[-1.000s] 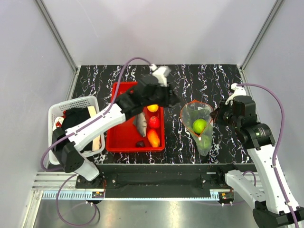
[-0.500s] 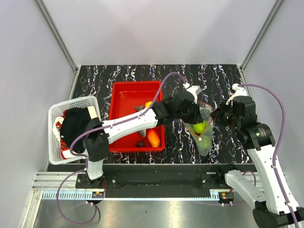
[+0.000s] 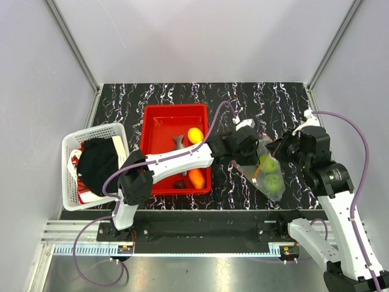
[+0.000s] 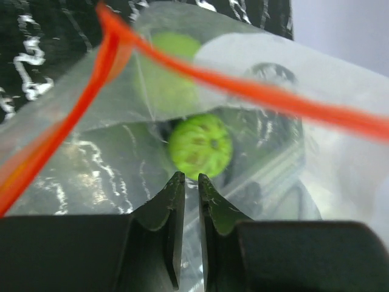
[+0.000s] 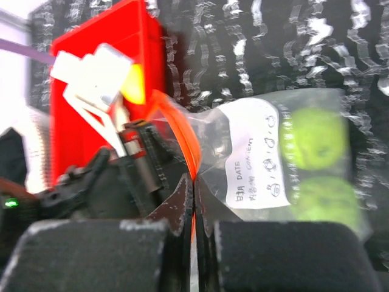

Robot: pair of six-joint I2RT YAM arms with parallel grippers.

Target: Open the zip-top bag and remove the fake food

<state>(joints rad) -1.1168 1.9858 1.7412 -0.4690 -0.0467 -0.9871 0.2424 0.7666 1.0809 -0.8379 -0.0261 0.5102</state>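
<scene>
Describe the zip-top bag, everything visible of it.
The zip-top bag is clear, crinkly plastic with a red-orange zip strip around its mouth and a white handwritten label. It hangs from the right gripper over the dark marbled table right of the red tray, mouth open, two green fruits inside. The right gripper pinches the strip; the left gripper sits at the mouth, nearly closed.
</scene>
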